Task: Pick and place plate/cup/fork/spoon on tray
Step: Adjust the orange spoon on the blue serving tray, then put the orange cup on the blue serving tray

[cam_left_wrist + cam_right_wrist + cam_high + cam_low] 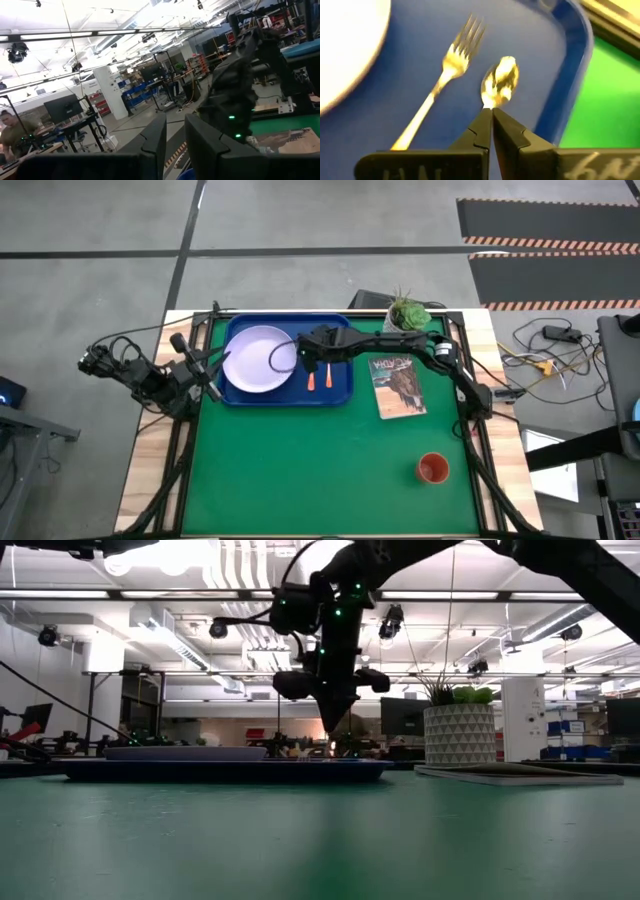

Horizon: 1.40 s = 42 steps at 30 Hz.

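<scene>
The blue tray [340, 395] lies at the far left of the green mat. The lavender plate [258, 360] lies flat in it. The fork [451, 59] lies on the tray floor beside the plate, its orange handle [311, 381] toward the near edge. My right gripper [320, 360] is over the tray, shut on the spoon [500, 82]. The orange-red cup [433, 469] stands upright on the mat at the near right. My left gripper [208, 376] waits, open, at the tray's left end and touches nothing. My right gripper pinches the spoon at its neck [489, 105], just behind the bowl, between the two fingertips. The fingers slant down from the table's right side. The bowl sticks out past the fingertips. The handle [325, 378] points toward the near edge. In the low view the fingertips [335, 725] stand above the tray rim.
A printed booklet [398, 385] lies on the mat just right of the tray. A white pot with a green plant [408, 313] stands at the far edge. Open mat stretches across the near half, around the cup. A person shows far off in the left wrist view [12, 132].
</scene>
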Each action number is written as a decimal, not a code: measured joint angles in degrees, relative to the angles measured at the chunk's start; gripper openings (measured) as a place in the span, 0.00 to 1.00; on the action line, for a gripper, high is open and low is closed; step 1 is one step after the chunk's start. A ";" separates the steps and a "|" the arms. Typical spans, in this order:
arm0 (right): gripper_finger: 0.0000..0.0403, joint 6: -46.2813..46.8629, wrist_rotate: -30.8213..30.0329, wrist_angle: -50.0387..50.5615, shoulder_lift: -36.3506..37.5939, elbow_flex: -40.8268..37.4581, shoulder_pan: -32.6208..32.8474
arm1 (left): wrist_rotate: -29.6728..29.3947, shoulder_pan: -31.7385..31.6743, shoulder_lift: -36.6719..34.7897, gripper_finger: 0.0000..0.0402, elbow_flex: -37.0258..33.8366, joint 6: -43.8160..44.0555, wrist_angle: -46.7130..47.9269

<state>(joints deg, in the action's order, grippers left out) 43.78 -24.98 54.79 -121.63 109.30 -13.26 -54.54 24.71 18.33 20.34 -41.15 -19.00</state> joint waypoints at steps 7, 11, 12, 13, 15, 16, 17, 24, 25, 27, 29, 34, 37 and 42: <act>0.02 -4.38 4.41 -14.26 -0.34 -3.85 -3.84 | 0.00 0.02 -0.04 0.14 0.00 -0.15 0.00; 0.02 -3.96 4.42 -18.35 -0.58 -5.81 -5.14 | -0.16 0.02 -0.01 0.14 0.00 -0.19 0.00; 0.02 -3.90 4.40 -19.02 -0.76 -6.34 -5.35 | -0.19 0.01 -0.03 0.14 0.00 -0.20 0.00; 0.02 -3.86 4.40 -19.56 -1.00 -6.88 -5.53 | -0.23 0.02 -0.04 0.14 0.00 -0.20 0.00; 0.02 -3.14 4.31 -20.05 -1.52 -8.08 -5.70 | -0.35 0.00 -0.04 0.14 0.00 -0.22 0.00; 0.02 -2.72 4.37 -20.31 -1.77 -8.54 -5.70 | -0.36 0.01 -0.04 0.14 0.00 -0.22 0.02; 0.02 -2.31 4.42 -20.70 -1.96 -8.83 -5.70 | -0.35 0.01 -0.04 0.14 0.00 -0.22 0.00; 0.02 -1.76 3.95 -20.59 -2.68 -9.24 -5.88 | -0.37 0.01 -0.09 0.14 0.00 -0.23 0.00; 0.02 -1.77 3.97 -20.62 -2.68 -9.25 -5.86 | -0.38 0.01 -0.09 0.14 0.00 -0.23 0.00; 0.02 -1.78 3.97 -20.77 -2.66 -9.25 -5.84 | -0.39 0.00 -0.09 0.14 0.00 -0.24 0.00; 0.02 -1.76 4.01 -20.71 -2.66 -9.25 -5.86 | -0.37 0.02 -0.09 0.14 0.00 -0.24 0.00; 0.02 -1.80 4.01 -20.62 -2.47 -9.24 -5.88 | -0.37 0.01 -0.09 0.14 0.00 -0.26 0.00; 0.02 -1.78 4.15 -20.61 -2.16 -9.25 -5.86 | -0.37 0.02 -0.07 0.14 0.00 -0.30 0.02; 0.02 -1.84 4.40 -20.42 -0.02 -9.25 -4.16 | -0.37 0.00 -0.09 0.14 0.00 -0.28 0.02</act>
<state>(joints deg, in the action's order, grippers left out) 41.93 -20.58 34.37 -121.65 100.05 -17.42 -54.92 24.71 18.24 20.34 -41.43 -18.98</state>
